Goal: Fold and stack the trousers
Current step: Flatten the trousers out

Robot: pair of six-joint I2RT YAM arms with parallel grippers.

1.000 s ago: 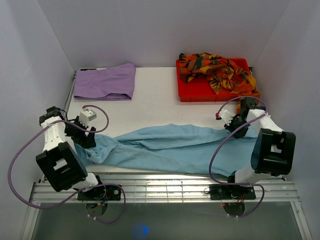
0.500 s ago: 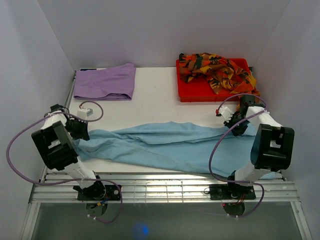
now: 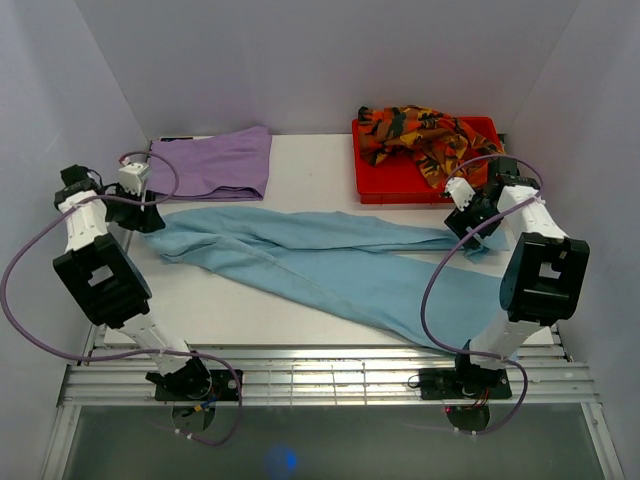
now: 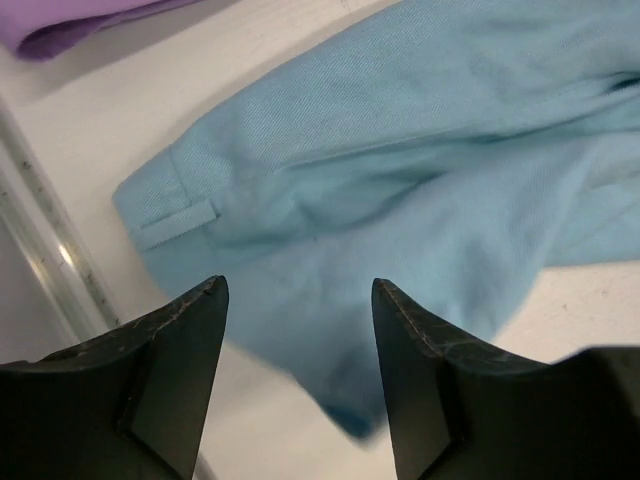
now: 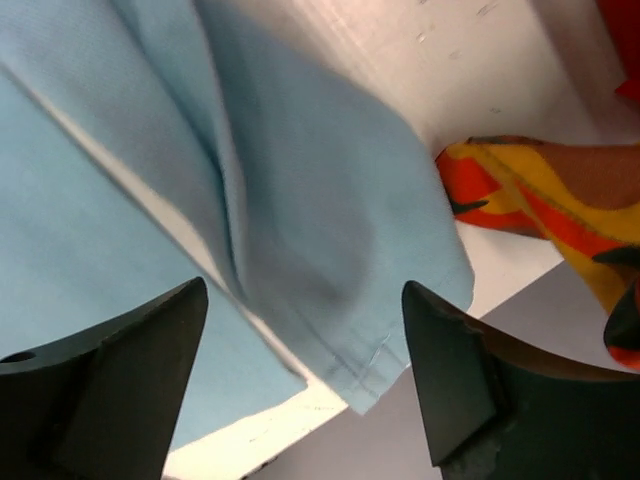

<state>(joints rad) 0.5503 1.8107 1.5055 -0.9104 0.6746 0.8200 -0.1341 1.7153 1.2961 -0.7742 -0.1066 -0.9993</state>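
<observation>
Light blue trousers [image 3: 320,265] lie stretched out but rumpled across the white table [image 3: 310,175], waistband toward 9 o'clock, legs trailing toward 3 and 4 o'clock. The left gripper [image 4: 298,290] hovers just above the waistband, a belt loop [image 4: 180,222] at 10 o'clock of its fingers, jaws parted and holding nothing. The right gripper [image 5: 300,290] hangs over a leg hem, jaws wide and empty. A folded lilac pair [image 3: 212,163] sits at the table's 11 o'clock; a patterned orange pair [image 3: 430,135] is heaped in a red tray [image 3: 385,185] at 1 o'clock.
</observation>
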